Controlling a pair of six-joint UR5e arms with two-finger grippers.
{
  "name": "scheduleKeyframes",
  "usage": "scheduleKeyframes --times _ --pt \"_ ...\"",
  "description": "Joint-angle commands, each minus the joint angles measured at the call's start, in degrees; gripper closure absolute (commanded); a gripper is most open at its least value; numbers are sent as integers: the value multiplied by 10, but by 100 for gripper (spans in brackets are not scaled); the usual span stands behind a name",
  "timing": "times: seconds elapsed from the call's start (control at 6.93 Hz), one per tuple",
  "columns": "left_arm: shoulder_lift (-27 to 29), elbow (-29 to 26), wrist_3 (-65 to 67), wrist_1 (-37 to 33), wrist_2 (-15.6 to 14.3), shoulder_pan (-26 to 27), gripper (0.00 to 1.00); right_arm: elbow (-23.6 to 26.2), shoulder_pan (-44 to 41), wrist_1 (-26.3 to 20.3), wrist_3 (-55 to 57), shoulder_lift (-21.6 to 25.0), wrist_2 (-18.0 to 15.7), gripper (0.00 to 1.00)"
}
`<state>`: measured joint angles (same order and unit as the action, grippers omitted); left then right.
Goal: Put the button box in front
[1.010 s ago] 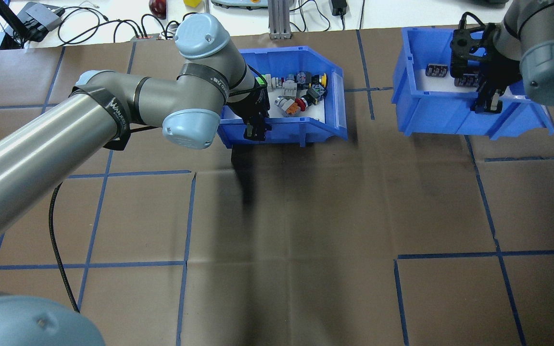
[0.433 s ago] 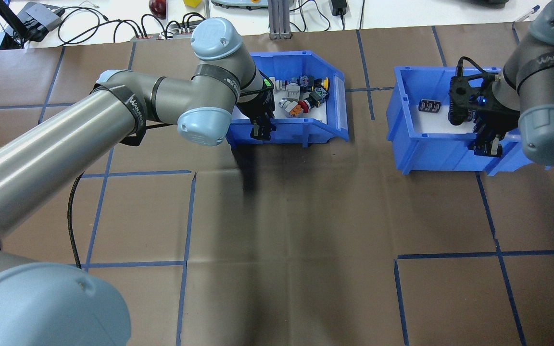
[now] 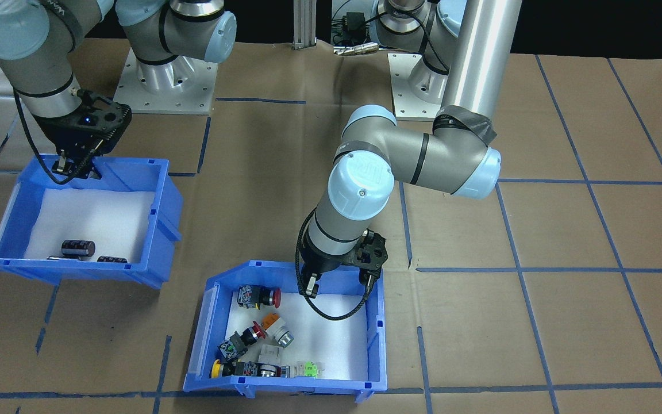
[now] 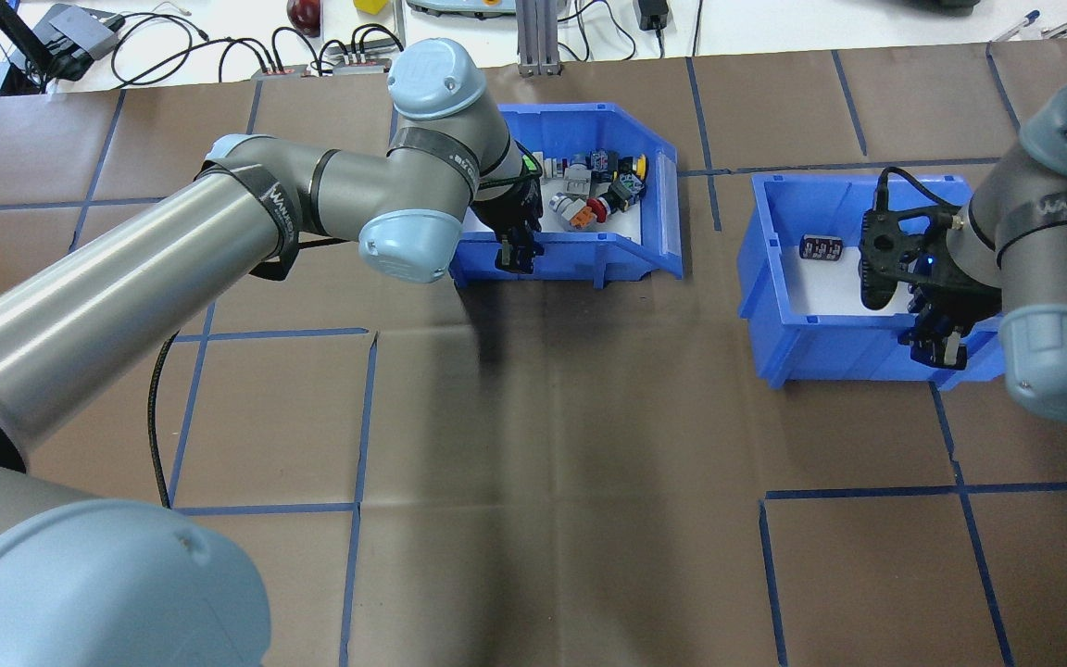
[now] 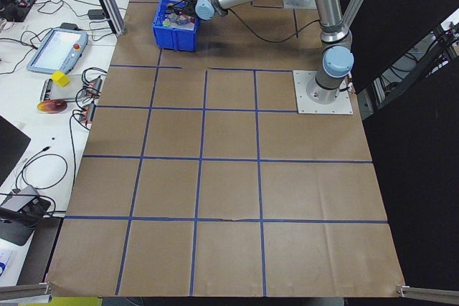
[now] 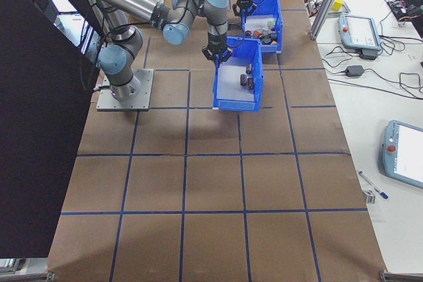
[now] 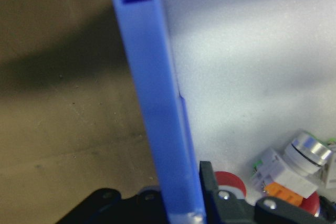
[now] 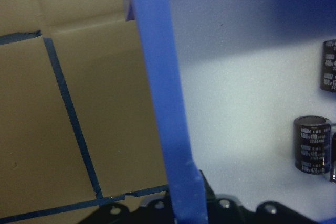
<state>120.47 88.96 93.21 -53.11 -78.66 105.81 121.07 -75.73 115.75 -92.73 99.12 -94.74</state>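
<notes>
The button box (image 4: 608, 261) is a blue bin with a white foam liner, holding red, yellow, green and orange push-buttons (image 4: 594, 185). It sits at the far middle of the table, and the front-facing view shows it (image 3: 380, 333) near the bottom edge. My left gripper (image 4: 515, 255) (image 3: 337, 286) is shut on the box's near wall, one finger inside and one outside. The left wrist view shows that wall (image 7: 157, 103) running up between the fingers. My right gripper (image 4: 936, 352) (image 3: 72, 168) is shut on the near wall of a second blue bin (image 4: 830, 345).
The second bin (image 3: 156, 230) holds only black cylindrical parts (image 4: 821, 247) (image 8: 312, 142) on white foam. Brown paper with a blue tape grid (image 4: 357, 417) covers the table. Cables and devices (image 4: 80, 37) lie beyond the far edge. The arm bases (image 3: 164, 86) stand on the robot's side.
The right arm has pulled the second bin toward the robot and slightly left. The left arm has shifted the button box a little to the right. Both grippers stay shut on their walls.
</notes>
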Motion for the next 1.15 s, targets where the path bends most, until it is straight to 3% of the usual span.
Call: scheduleKeyframes --times 0.0,0.14,0.72,1.01 --pt "13 -26 2 -8 -1 7 94 49 -2 -22 -13 69 -2 94" --pt "13 -23 5 -8 0 7 81 69 -2 -29 -14 98 -2 94" --pt "-5 -10 23 -9 3 8 81 76 -46 -39 21 107 1 94" --pt "-2 -11 28 -8 1 7 13 76 -111 -33 76 106 0 93"
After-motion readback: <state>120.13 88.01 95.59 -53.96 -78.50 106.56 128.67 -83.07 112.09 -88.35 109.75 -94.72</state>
